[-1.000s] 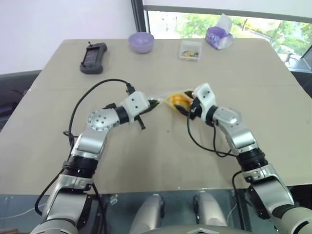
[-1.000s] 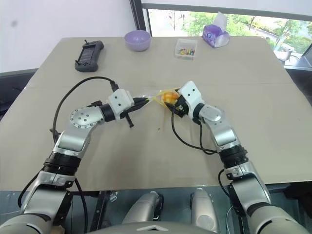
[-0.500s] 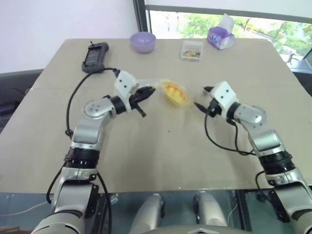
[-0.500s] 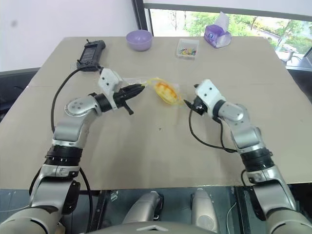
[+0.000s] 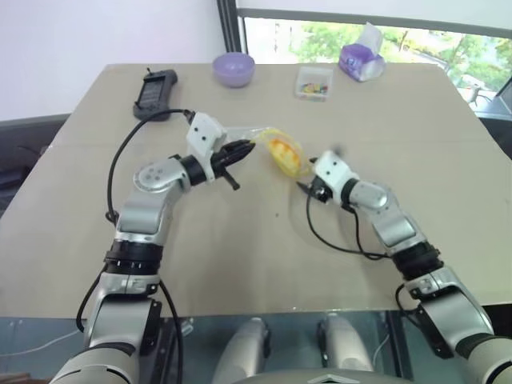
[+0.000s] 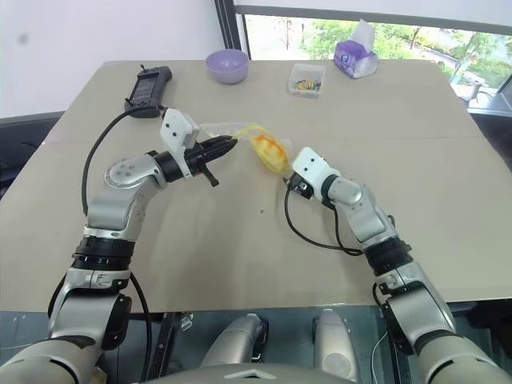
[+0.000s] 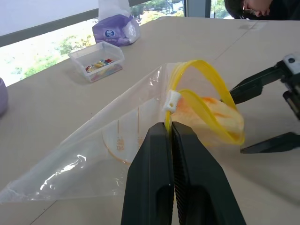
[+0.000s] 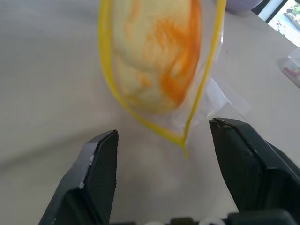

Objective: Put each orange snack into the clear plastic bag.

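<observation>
**Yellow seal strip pinched, snack inside the bag**

Yellow is the colour that stands out near the middle of the left eye view: the seal strip of the clear plastic bag (image 5: 268,144) makes an open loop there, and the orange snack (image 5: 283,152) sits inside it. The bag is lifted off the beige table (image 5: 240,240) at its mouth. In the left wrist view the rest of the bag slopes down toward the table, and a faint orange-tan print is seen through the plastic.

The left gripper (image 5: 246,147) is just left of the centre of the frame. Its two black fingers (image 7: 154,159) are pressed together, and the yellow strip is caught between them beside the small white slider (image 7: 171,100).

The right gripper (image 5: 306,189) is a little right of the centre and below the bag. Its fingers (image 8: 101,164) stand apart, with one on each side of the lower end of the bag's mouth. They hold nothing, and I see a gap between them and the plastic.

Along the top of the frame there are a black handheld device (image 5: 154,93) at upper left, a purple bowl (image 5: 234,68), a small clear box (image 5: 314,81) with colourful contents, and a purple tissue pack (image 5: 361,60) toward the upper right. A person (image 7: 262,8) is at the top right corner of the left wrist view.
</observation>
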Tool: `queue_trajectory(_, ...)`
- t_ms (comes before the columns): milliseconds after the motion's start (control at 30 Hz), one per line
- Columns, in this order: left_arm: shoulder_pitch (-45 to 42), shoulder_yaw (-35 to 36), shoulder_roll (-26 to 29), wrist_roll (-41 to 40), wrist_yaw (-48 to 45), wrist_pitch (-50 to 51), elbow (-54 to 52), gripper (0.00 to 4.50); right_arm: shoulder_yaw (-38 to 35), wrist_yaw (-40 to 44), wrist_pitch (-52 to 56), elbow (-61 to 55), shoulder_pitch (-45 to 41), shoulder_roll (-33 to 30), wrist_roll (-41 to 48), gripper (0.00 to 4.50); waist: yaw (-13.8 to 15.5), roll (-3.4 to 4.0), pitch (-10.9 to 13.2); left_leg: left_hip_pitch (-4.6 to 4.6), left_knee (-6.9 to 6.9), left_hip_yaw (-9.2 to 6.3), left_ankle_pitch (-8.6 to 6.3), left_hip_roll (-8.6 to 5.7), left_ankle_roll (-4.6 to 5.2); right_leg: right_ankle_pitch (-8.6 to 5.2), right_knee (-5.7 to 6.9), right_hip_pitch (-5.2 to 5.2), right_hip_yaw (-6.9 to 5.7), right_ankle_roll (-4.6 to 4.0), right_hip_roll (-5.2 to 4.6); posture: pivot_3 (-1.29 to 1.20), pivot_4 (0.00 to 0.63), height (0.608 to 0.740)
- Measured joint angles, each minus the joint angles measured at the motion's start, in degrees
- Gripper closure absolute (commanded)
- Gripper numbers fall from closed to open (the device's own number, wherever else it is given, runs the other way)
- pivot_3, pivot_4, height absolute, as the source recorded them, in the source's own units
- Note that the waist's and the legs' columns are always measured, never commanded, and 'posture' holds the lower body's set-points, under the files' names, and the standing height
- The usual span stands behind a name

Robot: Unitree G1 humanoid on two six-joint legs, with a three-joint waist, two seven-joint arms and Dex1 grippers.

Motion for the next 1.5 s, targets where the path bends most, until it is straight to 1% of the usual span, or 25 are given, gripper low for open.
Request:
queue_trajectory(33, 0.0, 0.0, 0.0, 0.0, 0.0, 0.1, -0.1, 4.50, -0.1, -0.8, -0.2, 1.4, -0.5, 0.5, 0.0, 2.83, 0.0, 0.00, 0.0, 0.00, 0.00, 0.00, 0.00, 0.00, 0.00, 0.00, 0.00, 0.00, 0.00, 0.00, 0.00, 0.00, 0.150, 0.740)
queue_trajectory(67, 0.0, 0.0, 0.0, 0.0, 0.1, 0.1, -0.2, 4.50, -0.2, -1.6, -0.6, 2.7, -1.0, 0.8, 0.0, 3.46, 0.0, 0.00, 0.0, 0.00, 0.00, -0.01, 0.00, 0.00, 0.00, 0.00, 0.00, -0.01, 0.00, 0.00, 0.00, 0.00, 0.150, 0.740)
queue_trajectory(100, 0.1, 0.0, 0.0, 0.0, 0.1, 0.2, -0.4, 4.50, -0.2, -1.9, -0.9, 3.4, -1.2, 0.8, 0.0, 3.86, 0.0, 0.00, 0.0, 0.00, 0.00, 0.00, 0.00, 0.00, 0.00, 0.00, 0.00, -0.01, 0.00, 0.00, 0.00, 0.00, 0.150, 0.740)
queue_trajectory(133, 0.1, 0.0, 0.1, 0.0, 0.2, 0.2, -0.6, 4.50, -0.3, -2.0, -1.3, 4.0, -1.5, 0.7, 0.0, 4.48, 0.0, 0.00, 0.0, 0.00, 0.00, 0.00, 0.00, 0.00, 0.00, 0.00, 0.00, -0.01, 0.00, 0.00, 0.00, 0.00, 0.150, 0.740)
queue_trajectory(233, 0.2, 0.0, 0.1, 0.0, 0.6, 0.3, -1.0, 4.50, -0.7, -1.8, -2.1, 4.1, -1.7, -0.3, 0.0, 4.48, -0.1, 0.00, 0.0, 0.00, 0.00, 0.00, 0.00, 0.00, 0.00, 0.00, 0.00, -0.01, 0.00, 0.00, 0.00, 0.00, 0.150, 0.740)
queue_trajectory(367, 0.1, 0.0, 0.2, -0.1, 0.6, 0.5, -1.0, 4.50, -2.1, 0.2, -2.5, 3.2, -3.3, -5.4, 0.1, 4.48, 0.0, 0.01, 0.0, -0.01, 0.00, 0.00, 0.00, -0.02, 0.00, 0.00, -0.01, -0.01, 0.00, 0.00, -0.01, 0.00, 0.150, 0.740)
queue_trajectory(400, -0.1, 0.0, 0.2, -0.1, 0.6, 0.6, -0.9, 4.50, -2.3, 1.5, -2.5, 2.8, -4.5, -6.9, 0.3, 4.48, 0.0, 0.02, 0.0, -0.03, 0.00, 0.01, 0.00, -0.02, 0.00, 0.00, -0.01, -0.01, 0.00, 0.00, -0.01, 0.00, 0.150, 0.740)
queue_trajectory(433, -1.1, -0.1, 0.1, -0.8, -0.1, 1.2, -0.2, 4.50, -2.5, 3.9, -3.0, 2.5, -6.9, -9.7, 0.5, 4.48, 0.0, 0.02, 0.0, -0.03, 0.00, 0.01, 0.00, -0.02, 0.00, 0.00, 0.00, -0.02, 0.00, 0.00, -0.01, 0.00, 0.150, 0.740)
queue_trajectory(467, -1.5, -0.1, 0.1, -1.1, -0.3, 1.5, 0.0, 4.50, -2.9, 4.5, -3.2, 2.3, -8.0, -10.6, 0.6, 4.48, 0.0, 0.02, 0.0, -0.03, 0.00, 0.01, 0.00, -0.02, 0.00, 0.00, -0.01, -0.02, -0.01, 0.00, 0.00, 0.00, 0.150, 0.740)
queue_trajectory(533, -4.4, -0.1, 0.2, -2.3, -2.6, 2.6, 1.8, 4.50, -3.2, 8.6, -5.2, 3.1, -12.5, -14.6, 0.7, 4.48, -0.1, 0.03, 0.0, -0.06, -0.01, 0.00, 0.00, -0.02, 0.00, 0.00, -0.03, -0.03, -0.05, 0.00, 0.00, 0.00, 0.150, 0.740)
queue_trajectory(600, -8.4, -0.7, 0.3, -3.0, -5.6, 3.1, 4.9, 4.50, -3.1, 14.6, -7.1, 5.9, -17.3, -17.9, 1.1, 4.48, -0.1, 0.02, 0.0, -0.06, -0.01, 0.01, 0.00, -0.02, 0.01, 0.00, -0.06, 0.00, -0.06, 0.00, 0.00, 0.00, 0.150, 0.740)
queue_trajectory(700, -13.2, -1.1, 0.5, -3.4, -9.1, 3.9, 9.6, 4.50, -1.6, 24.4, -9.5, 9.2, -20.7, -21.0, 1.6, 4.48, -0.3, 0.00, 0.0, -0.05, -0.02, 0.03, -0.01, -0.02, 0.01, 0.00, -0.12, 0.03, -0.06, 0.01, -0.01, 0.00, 0.150, 0.740)
queue_trajectory(767, -14.3, -1.6, 0.5, -3.4, -11.8, 4.2, 11.6, 4.50, -0.1, 31.0, -10.1, 10.7, -20.8, -21.8, 2.1, 4.48, -0.5, 0.01, 0.0, -0.08, -0.02, 0.04, -0.01, -0.02, 0.01, 0.00, -0.13, 0.01, -0.06, 0.01, -0.01, 0.00, 0.150, 0.740)
queue_trajectory(800, -14.4, -2.0, 0.3, -3.6, -13.7, 5.5, 12.5, 4.50, 0.8, 36.4, -10.0, 11.4, -20.8, -22.1, 3.0, 4.48, -0.8, 0.01, 0.1, -0.11, -0.02, 0.04, -0.01, -0.02, 0.01, 0.00, -0.10, -0.04, -0.05, 0.01, -0.01, 0.00, 0.150, 0.740)
queue_trajectory(833, -14.4, -2.1, 0.3, -3.7, -14.0, 5.6, 12.6, 4.50, 0.9, 37.0, -10.0, 11.5, -20.8, -22.1, 3.1, 4.48, -0.9, 0.01, 0.1, -0.11, -0.02, 0.04, -0.01, -0.02, 0.01, 0.00, -0.10, -0.05, -0.05, 0.01, -0.01, 0.00, 0.150, 0.740)
queue_trajectory(900, -14.7, -2.2, 0.0, -5.7, -16.2, 8.7, 12.6, 4.50, 0.9, 42.7, -9.9, 11.6, -20.8, -23.1, 4.5, 4.48, -0.8, 0.01, 0.1, -0.14, -0.01, -0.01, -0.01, -0.01, 0.01, 0.00, -0.09, -0.08, -0.08, 0.01, -0.01, 0.00, 0.150, 0.740)
queue_trajectory(1000, -16.5, -1.6, -0.4, -7.0, -16.5, 11.1, 12.6, 4.50, 0.9, 47.1, -9.8, 12.2, -21.2, -23.3, 5.7, 4.48, -0.7, 0.01, 0.1, -0.15, 0.05, -0.03, -0.01, -0.01, 0.01, 0.00, -0.07, -0.06, -0.10, 0.01, -0.01, 0.00, 0.150, 0.740)
queue_trajectory(1100, -17.2, -1.1, -0.3, -8.0, -17.7, 12.8, 12.4, 4.50, 0.5, 49.2, -9.0, 15.5, -23.5, -23.4, 6.7, 4.48, -0.7, 0.02, 0.1, -0.14, 0.05, -0.02, 0.00, -0.01, 0.01, 0.00, -0.05, -0.07, -0.08, 0.01, -0.01, 0.00, 0.150, 0.740)
queue_trajectory(1233, -16.1, -1.3, -0.2, -7.8, -18.7, 12.5, 11.7, 4.50, -0.3, 49.7, -9.1, 20.2, -27.9, -23.6, 6.8, 4.48, -0.6, 0.05, 0.1, -0.17, 0.04, -0.05, 0.00, 0.00, 0.00, 0.00, -0.07, -0.10, -0.11, 0.01, -0.02, 0.00, 0.150, 0.740)
queue_trajectory(1333, -14.4, -1.4, -0.1, -9.4, -20.8, 13.5, 7.2, 4.50, -0.4, 51.6, -9.0, 20.1, -28.3, -23.7, 7.8, 4.48, -0.6, 0.05, 0.1, -0.22, 0.04, -0.06, 0.00, 0.00, 0.00, 0.00, -0.11, -0.11, -0.11, 0.01, -0.05, 0.00, 0.150, 0.740)
queue_trajectory(1367, -14.6, -1.3, -0.4, -9.6, -20.4, 13.4, 7.2, 4.50, -0.4, 51.6, -9.0, 21.2, -28.8, -23.6, 7.9, 4.48, -0.5, 0.07, 0.1, -0.25, 0.05, -0.05, 0.00, -0.02, 0.00, 0.00, -0.10, -0.14, -0.11, 0.01, -0.08, 0.00, 0.150, 0.740)
queue_trajectory(1400, -16.3, -1.1, -0.7, -8.7, -18.4, 12.4, 9.9, 4.50, -1.0, 52.1, -8.3, 22.4, -29.8, -23.6, 8.5, 4.48, -0.4, 0.10, 0.2, -0.26, 0.10, -0.09, 0.00, -0.04, 0.00, 0.00, -0.06, -0.14, -0.14, 0.01, -0.08, 0.00, 0.150, 0.740)
queue_trajectory(1467, -16.4, -1.1, 0.0, -7.9, -18.0, 12.1, 10.1, 4.50, -1.7, 53.6, -7.4, 20.5, -29.5, -24.0, 9.8, 4.48, -0.3, 0.10, 0.2, -0.25, 0.09, -0.11, 0.00, -0.03, 0.00, 0.00, -0.07, -0.11, -0.18, 0.01, -0.06, 0.00, 0.150, 0.740)
queue_trajectory(1500, -14.9, -1.2, 1.2, -8.5, -19.5, 13.0, 7.7, 4.50, -1.8, 54.6, -7.5, 18.2, -28.3, -24.6, 10.5, 4.48, -0.4, 0.10, 0.2, -0.25, 0.06, -0.10, 0.00, -0.02, 0.00, 0.00, -0.09, -0.12, -0.17, 0.01, -0.06, 0.00, 0.150, 0.740)
